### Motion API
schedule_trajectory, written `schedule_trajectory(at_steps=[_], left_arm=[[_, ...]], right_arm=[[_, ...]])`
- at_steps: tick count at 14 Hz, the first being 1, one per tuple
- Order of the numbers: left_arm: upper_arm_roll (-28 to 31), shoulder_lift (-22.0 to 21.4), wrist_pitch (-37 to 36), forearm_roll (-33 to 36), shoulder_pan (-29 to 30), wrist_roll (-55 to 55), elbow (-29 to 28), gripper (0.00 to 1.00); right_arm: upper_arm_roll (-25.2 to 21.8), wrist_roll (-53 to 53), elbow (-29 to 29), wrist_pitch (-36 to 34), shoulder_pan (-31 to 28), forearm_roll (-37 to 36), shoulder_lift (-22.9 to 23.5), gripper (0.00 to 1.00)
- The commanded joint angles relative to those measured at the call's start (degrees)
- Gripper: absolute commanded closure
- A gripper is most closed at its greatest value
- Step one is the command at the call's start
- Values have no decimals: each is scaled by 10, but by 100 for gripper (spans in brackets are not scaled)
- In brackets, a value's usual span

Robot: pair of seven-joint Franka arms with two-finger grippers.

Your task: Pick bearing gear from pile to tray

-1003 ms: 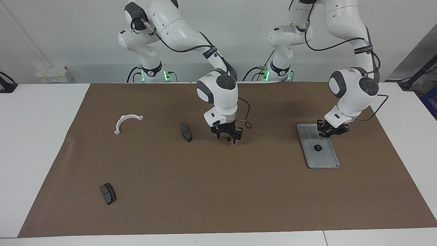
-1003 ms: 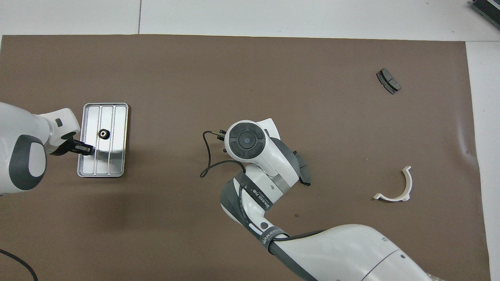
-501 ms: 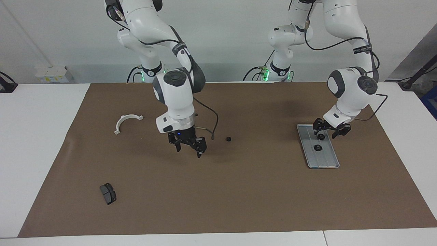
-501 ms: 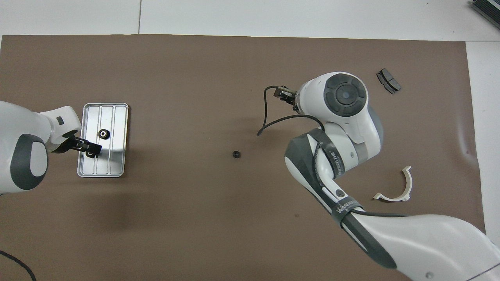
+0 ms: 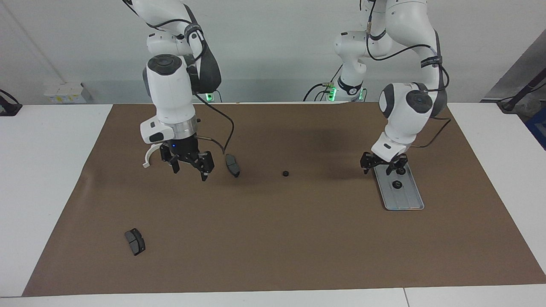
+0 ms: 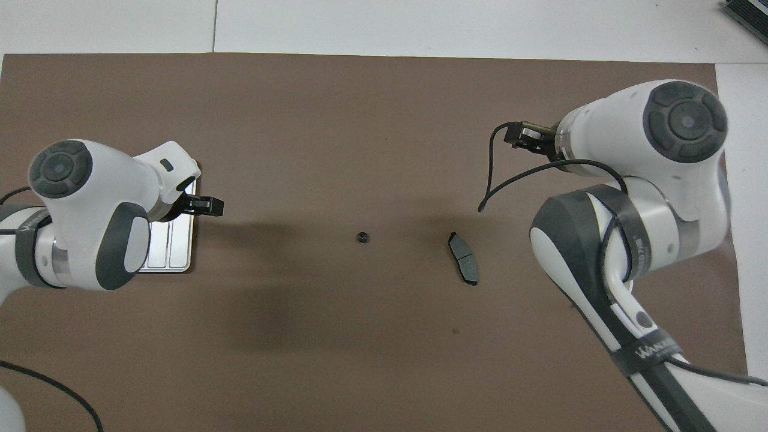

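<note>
On the brown mat point(image 5: 298, 238) that covers the desk, the tray point(image 5: 409, 200) toward the left arm's end holds two small black gears point(image 5: 397, 184), and a third gear point(image 5: 285, 173) lies on the mat between the tray and a brake pad point(image 5: 232, 165). The left gripper point(image 5: 379, 165), open and empty, hangs over the tray's edge on the third gear's side. Toward the right arm's end the right gripper point(image 5: 190, 168), spread wide and empty, hangs over bare mat beside that pad, with the white half-ring point(image 5: 147, 155) partly hidden by it and a second brake pad point(image 5: 135, 241) farthest from the robots.

1. Open brown mat surrounds the small black round gear point(image 5: 285, 173); nothing stands close beside it.
2. Toward the right arm's end, the dark grey curved brake pad point(image 5: 232, 165) lies nearest to it.
3. The right gripper point(image 5: 188, 167) hangs beside that pad.
4. The left gripper point(image 5: 382, 164) hangs over the silver ribbed metal tray's point(image 5: 409, 201) edge on the gear's side.
</note>
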Motion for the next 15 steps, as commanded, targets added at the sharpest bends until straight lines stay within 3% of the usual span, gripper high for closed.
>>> schedule_trajectory(at_steps=[1,4,8,11,15], left_arm=[[8,7,2,-3,-64,-95,10,20],[8,60,2,-4,-137,-223,68,25],[4,115,3,-5,-194,-334,138,27],[4,129,22,-23,-217,-337,152,30],[4,138,24,-24,-238,-330,145,31]], right_arm=[[8,-75,-16,-57,-31,6,-64,0],[6,-149,10,-108,-63,43,-90,0],[6,-219,63,-186,-91,44,-88,0],[5,-272,94,-280,-92,43,-83,0],[6,-271,78,-330,-93,44,-103,0]])
